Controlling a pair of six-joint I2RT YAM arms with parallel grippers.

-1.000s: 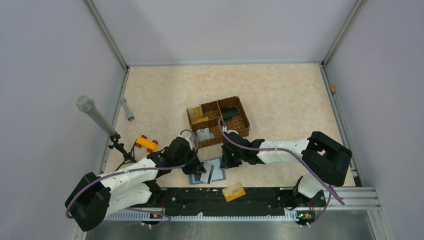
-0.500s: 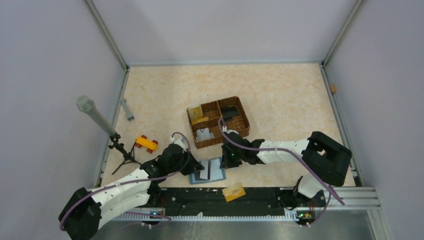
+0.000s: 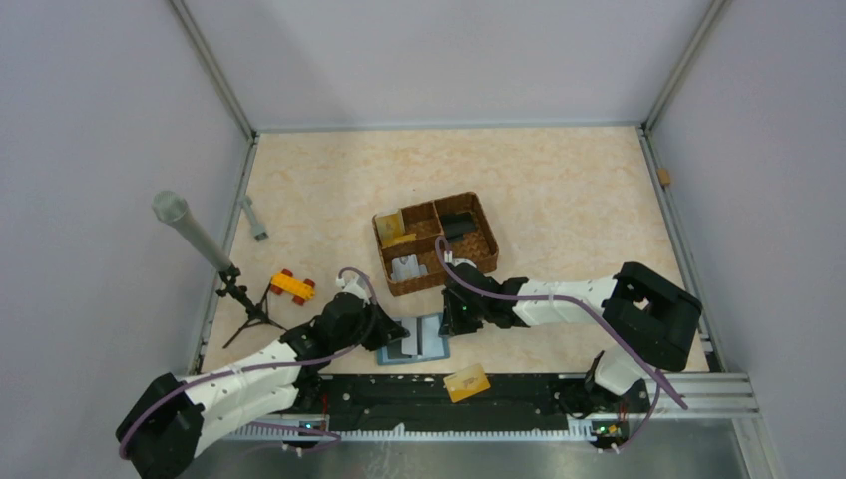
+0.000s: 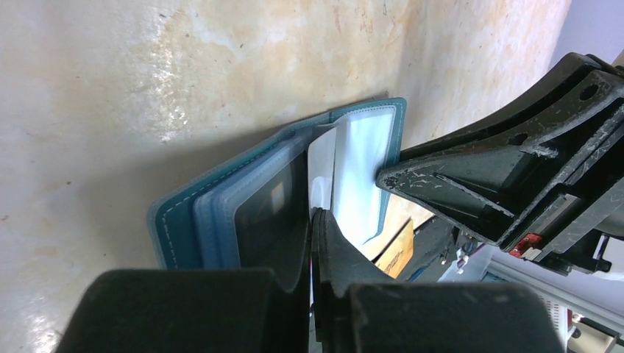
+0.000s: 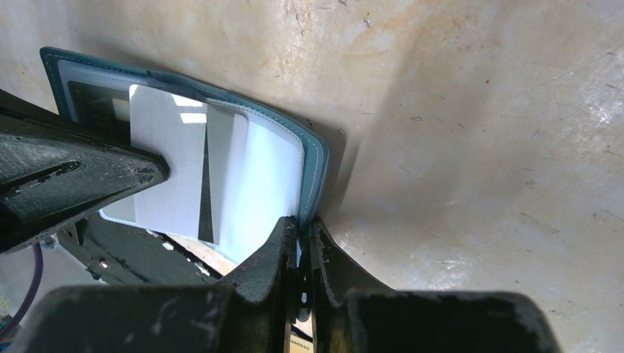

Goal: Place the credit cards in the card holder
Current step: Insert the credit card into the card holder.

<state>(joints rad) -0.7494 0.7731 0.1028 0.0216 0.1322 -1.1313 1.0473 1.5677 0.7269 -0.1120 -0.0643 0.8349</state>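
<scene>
My left fingers [image 4: 313, 220] are pinched all but shut on the near edge of a thin white-grey rectangular card [image 5: 165, 162]. Its far end lies over the clear pockets of the small teal folding card holder [image 4: 173, 220], which lies open on the marbled beige counter [image 5: 478, 110] between my two arms. I hold the card low and edge-on so that, I judge, it can slide flat into a sleeve. My right fingers [image 5: 300, 224] are clamped on the rim of the holder's right-hand flap, pinning it open so the soft wallet neither folds nor skids under the push. A thin orange card [image 3: 466, 382] waits on the black rail [image 3: 539, 391] at the near edge, and more cards stand in the brown wicker compartment basket [image 3: 483, 249]. The white-grey card looks plain; I can read no writing or brand anywhere.
</scene>
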